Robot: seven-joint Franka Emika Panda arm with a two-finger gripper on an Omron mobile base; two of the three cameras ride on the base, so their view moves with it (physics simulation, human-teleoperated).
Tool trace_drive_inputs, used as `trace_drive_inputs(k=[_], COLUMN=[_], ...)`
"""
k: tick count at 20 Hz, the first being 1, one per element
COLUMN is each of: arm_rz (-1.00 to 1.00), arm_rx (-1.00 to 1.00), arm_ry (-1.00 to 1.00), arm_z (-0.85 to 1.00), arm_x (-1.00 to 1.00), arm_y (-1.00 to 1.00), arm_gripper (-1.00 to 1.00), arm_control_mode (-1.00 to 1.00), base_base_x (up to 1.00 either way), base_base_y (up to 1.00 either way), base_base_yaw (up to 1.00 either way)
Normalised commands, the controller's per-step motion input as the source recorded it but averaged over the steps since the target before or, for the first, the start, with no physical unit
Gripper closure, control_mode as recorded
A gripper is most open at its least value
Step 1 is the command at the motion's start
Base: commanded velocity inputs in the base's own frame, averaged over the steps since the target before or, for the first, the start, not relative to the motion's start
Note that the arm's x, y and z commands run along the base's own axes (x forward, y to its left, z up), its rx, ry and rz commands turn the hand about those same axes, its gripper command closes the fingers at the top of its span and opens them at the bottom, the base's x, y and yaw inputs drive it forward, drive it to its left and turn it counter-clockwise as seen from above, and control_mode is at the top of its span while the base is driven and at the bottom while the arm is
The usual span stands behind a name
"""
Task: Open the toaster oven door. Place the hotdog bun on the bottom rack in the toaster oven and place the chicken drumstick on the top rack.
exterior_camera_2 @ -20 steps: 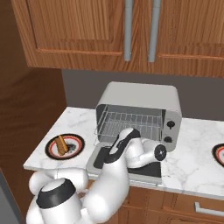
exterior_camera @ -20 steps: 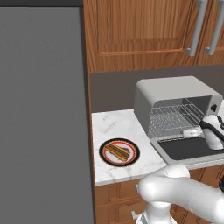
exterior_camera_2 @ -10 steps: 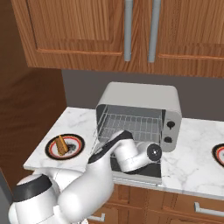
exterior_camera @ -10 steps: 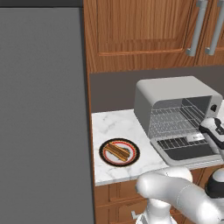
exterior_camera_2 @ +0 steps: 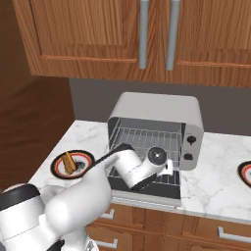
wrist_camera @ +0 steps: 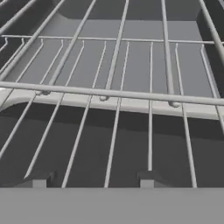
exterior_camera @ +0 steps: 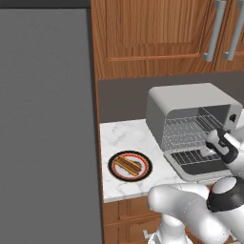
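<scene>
The toaster oven (exterior_camera: 190, 102) (exterior_camera_2: 162, 110) stands on the marble counter. Its door (exterior_camera: 200, 164) (exterior_camera_2: 147, 188) hangs open, lying flat toward me. Silver wire racks (wrist_camera: 113, 94) (exterior_camera_2: 147, 137) show inside. My gripper (exterior_camera_2: 169, 167) (exterior_camera: 208, 150) (wrist_camera: 92, 181) hovers over the open door at the oven's mouth, pointing in. It is open, fingertips (wrist_camera: 38, 180) apart with nothing between them. The striped tan hotdog bun (exterior_camera: 125, 163) (exterior_camera_2: 68, 162) lies on a round plate (exterior_camera: 143, 175) (exterior_camera_2: 86, 158) left of the oven. The chicken drumstick is not in view.
A tall grey fridge side (exterior_camera: 47, 124) walls off the left. Wooden cabinets (exterior_camera_2: 147, 39) hang above the oven. Another plate's edge (exterior_camera_2: 245, 172) shows at the counter's far right. My own arm (exterior_camera_2: 73, 196) crosses in front of the counter edge.
The hand has rolled and dropped lower over the open door, a little back from the oven's mouth, and the arm's elbow has swung left. The oven, door and plate stay where they were.
</scene>
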Motion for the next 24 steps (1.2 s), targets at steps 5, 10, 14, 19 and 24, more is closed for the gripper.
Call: trace_drive_inputs(k=[5, 10, 14, 19, 24], arm_rz=[-0.08, -0.06, -0.01, 0.00, 0.00], arm_rx=[-0.03, 0.06, -0.01, -0.09, -0.06], arm_ry=[0.12, 0.00, -0.02, 0.02, 0.08], arm_z=[-0.45, 0.24, 0.46, 0.39, 0.27], arm_x=[-0.60, -0.37, -0.18, -0.08, 0.00], arm_y=[-0.03, 0.00, 0.27, 0.51, 0.64], arm_gripper=[-1.00, -1.00, -1.00, -1.00, -1.00], arm_control_mode=[-1.00, -1.00, -1.00, -1.00, -1.00], base_base_x=[0.00, 0.00, 0.00, 0.00, 0.00], base_base_y=[0.00, 0.00, 0.00, 0.00, 0.00], base_base_yaw=[0.00, 0.00, 0.00, 0.00, 0.00])
